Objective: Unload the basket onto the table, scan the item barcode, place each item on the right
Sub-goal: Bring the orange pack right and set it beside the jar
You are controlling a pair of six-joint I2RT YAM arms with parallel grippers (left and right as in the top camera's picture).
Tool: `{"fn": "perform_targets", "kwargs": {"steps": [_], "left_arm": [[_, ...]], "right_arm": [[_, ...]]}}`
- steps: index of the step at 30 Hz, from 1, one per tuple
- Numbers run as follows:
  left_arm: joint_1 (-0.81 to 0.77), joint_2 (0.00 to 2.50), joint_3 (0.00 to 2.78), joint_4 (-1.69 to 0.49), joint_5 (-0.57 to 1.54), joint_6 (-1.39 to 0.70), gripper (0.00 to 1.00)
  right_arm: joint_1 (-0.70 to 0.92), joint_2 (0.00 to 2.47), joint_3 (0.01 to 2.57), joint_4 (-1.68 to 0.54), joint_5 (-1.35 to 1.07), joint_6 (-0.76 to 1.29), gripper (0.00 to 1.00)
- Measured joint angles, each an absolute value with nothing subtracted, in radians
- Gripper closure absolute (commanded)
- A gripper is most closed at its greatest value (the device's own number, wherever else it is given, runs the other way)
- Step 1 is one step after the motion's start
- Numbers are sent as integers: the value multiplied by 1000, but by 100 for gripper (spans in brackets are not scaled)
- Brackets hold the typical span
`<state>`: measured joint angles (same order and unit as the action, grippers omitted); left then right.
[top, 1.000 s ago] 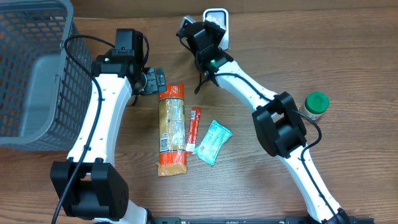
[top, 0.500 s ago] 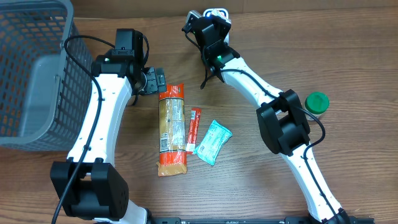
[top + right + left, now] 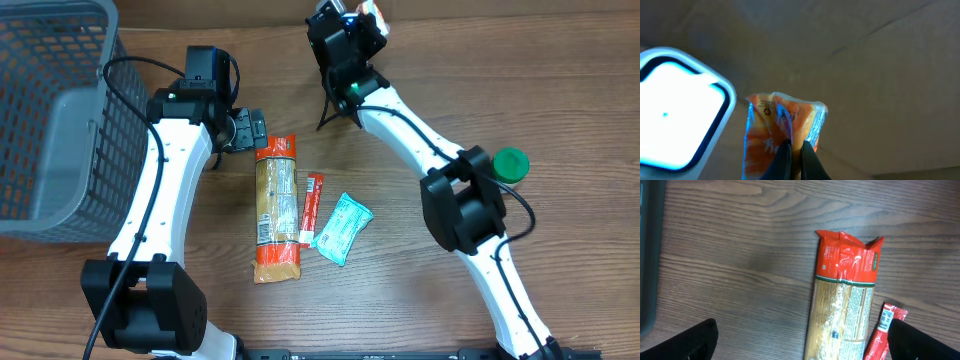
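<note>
Orange and shiny, the orange packet [image 3: 771, 131] is what we see pinched at its lower edge by the right fingers [image 3: 783, 161], which are pressed together on the film. In the right wrist view the packet hangs in the air just to the right of the scanner [image 3: 676, 124], whose white face is lit, and the two do not touch. From overhead the right arm [image 3: 410, 120] reaches to the far edge of the wooden worktop [image 3: 570, 90]. We cannot make out a barcode on the packet.

On the left side, the left fingers [image 3: 690, 342] are spread wide and hold nothing. They hover above the far end of a long pasta packet [image 3: 845, 305] that lies flat near the middle of the worktop. Just to the right of the pasta lies a slim red sachet [image 3: 313, 207], and to the right of that a teal packet [image 3: 342, 227]. A grey mesh basket [image 3: 50, 110] stands at the far left. A green-lidded jar [image 3: 510, 165] stands at the right, beside the right arm.
</note>
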<state>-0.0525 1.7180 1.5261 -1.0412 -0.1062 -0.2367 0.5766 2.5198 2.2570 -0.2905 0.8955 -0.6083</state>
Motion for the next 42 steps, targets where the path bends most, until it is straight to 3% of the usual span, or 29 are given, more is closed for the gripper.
{"fn": "perform_targets", "kwargs": {"steps": [11, 16, 19, 25, 31, 34, 39, 42], "left_arm": [[-52, 1718, 1526, -1041, -106, -237, 0], [-52, 1718, 1526, -1041, -107, -237, 0], [-52, 1718, 1526, -1042, -107, -237, 0], [-52, 1718, 1526, -1041, -106, -237, 0], [-52, 1718, 1526, -1042, -106, -237, 0], [-52, 1718, 1526, -1041, -106, -237, 0], [-52, 1718, 1526, -1041, -107, -237, 0], [-52, 1718, 1526, -1041, -106, -237, 0]], "right_arm": [[578, 2086, 2267, -1058, 720, -34, 96], [506, 2008, 2280, -1375, 519, 105, 89], [458, 2020, 2260, -1530, 394, 147, 92], [394, 2030, 2083, -1667, 279, 247, 94], [368, 2034, 1873, -1573, 248, 311, 92], [368, 2035, 1782, -1510, 239, 322, 83], [368, 2036, 1670, -1425, 234, 330, 40], [368, 2036, 1636, -1379, 234, 335, 38]]}}
